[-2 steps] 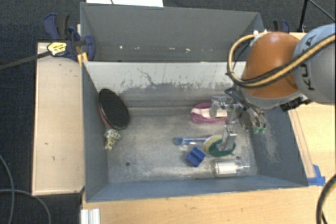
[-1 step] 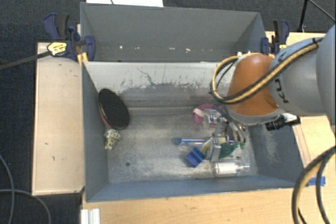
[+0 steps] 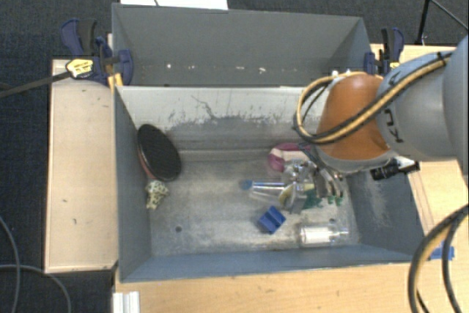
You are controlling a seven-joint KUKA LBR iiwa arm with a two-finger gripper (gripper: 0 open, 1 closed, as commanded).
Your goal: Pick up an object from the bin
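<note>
My gripper [image 3: 301, 180] is low in the right half of the bin, among a small cluster of loose things. A clear tube with a blue end [image 3: 261, 189] lies right at its left side. A pink object [image 3: 281, 156] sits just behind it, and a green piece [image 3: 323, 196] lies under its right side. In front of it lie a small blue ridged block [image 3: 271, 219] and a clear vial [image 3: 320, 234] on its side. Whether anything is held is hidden.
A black oval brush [image 3: 157, 152] leans against the bin's left wall, with a small pale yellow object [image 3: 155, 192] just in front of it. The arm and its orange cover hang over the bin's right side.
</note>
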